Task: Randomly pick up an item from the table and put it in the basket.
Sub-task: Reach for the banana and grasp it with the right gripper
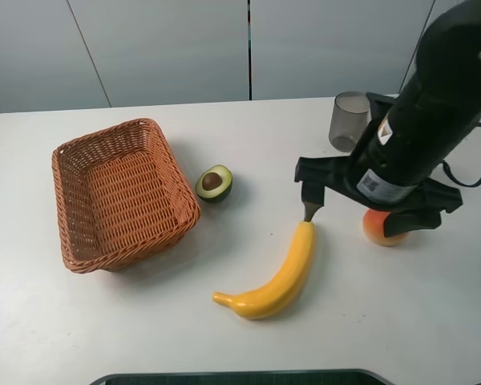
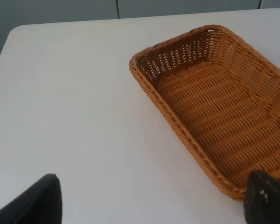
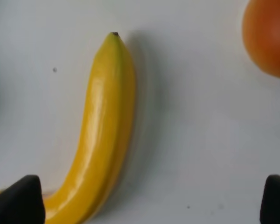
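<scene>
**Position.** The banana (image 1: 276, 277) lies flat on the desk (image 1: 401, 321), right of centre and toward the near edge. One end points far, just under the right arm (image 1: 417, 136); the other curves off to the near left. It lies well apart from the basket (image 1: 154, 128), which stands empty at the left. A halved avocado (image 1: 214, 183) sits between the two, on the far side. An orange-red peach (image 1: 385, 228) lies close to the right of the banana's far end, not touching it.

**Jaws.** The right jaws are spread wide and hold nothing; in the right wrist view the banana (image 3: 102, 130) runs toward one of the two tips. The left jaws are also spread and empty, over bare desk beside the basket (image 2: 186, 135).

**Handling.**
- The body looks rigid, hollow and light, so moderate closing force should suffice.
- The glossy skin is likely slippery, and both ends taper, so a grip there may squeeze it out.
- Grasp across the thick middle, square to the curve.
- It is about as long as the basket, so align it with the long side before release.
</scene>
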You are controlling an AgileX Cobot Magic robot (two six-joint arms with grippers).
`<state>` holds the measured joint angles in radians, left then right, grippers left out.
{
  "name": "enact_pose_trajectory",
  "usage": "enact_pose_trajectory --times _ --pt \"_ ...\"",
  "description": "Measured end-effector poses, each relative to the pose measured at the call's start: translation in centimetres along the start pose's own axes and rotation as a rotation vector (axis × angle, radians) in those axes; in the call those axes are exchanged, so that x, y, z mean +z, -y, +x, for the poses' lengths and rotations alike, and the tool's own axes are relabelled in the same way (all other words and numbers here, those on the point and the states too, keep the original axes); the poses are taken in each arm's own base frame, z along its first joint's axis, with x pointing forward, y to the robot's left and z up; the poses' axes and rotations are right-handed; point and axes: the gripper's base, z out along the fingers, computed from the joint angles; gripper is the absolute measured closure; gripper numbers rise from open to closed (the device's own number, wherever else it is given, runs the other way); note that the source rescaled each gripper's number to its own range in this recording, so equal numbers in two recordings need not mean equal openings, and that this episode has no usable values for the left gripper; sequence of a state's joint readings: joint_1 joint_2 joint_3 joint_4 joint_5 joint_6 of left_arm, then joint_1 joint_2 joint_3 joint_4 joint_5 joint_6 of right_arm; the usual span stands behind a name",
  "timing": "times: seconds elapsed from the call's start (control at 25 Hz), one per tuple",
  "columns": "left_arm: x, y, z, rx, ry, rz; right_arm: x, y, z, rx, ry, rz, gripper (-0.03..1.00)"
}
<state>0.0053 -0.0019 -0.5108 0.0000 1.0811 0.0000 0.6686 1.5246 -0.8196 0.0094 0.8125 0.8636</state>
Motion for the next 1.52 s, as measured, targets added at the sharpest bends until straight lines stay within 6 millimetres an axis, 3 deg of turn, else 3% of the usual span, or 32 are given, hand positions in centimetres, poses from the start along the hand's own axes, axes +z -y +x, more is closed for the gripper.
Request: enact_pose_trajectory --times 0.44,1.2,1.36,1.44,1.48,1.52 --pt "0.0 0.0 0.0 0.000 0.000 0.000 5.2 -5.1 0.7 -0.029 -0.042 0.051 -0.03" --pt "0.0 0.0 0.0 0.000 0.000 0.000 10.5 -5.1 0.7 0.097 -0.068 0.148 -0.03" --pt "0.0 0.0 0.0 0.000 0.000 0.000 10.9 -5.3 0.6 0.099 -0.057 0.127 -0.03" --pt "0.0 0.0 0.0 0.000 0.000 0.000 10.9 -5.3 0.6 0.099 -0.054 0.121 0.12" --pt "0.0 0.0 0.0 0.000 0.000 0.000 10.9 -5.3 0.6 0.099 -0.054 0.121 0.25" --pt "0.0 0.0 0.0 0.000 0.000 0.000 10.9 -5.3 0.6 0.099 -0.054 0.121 0.45"
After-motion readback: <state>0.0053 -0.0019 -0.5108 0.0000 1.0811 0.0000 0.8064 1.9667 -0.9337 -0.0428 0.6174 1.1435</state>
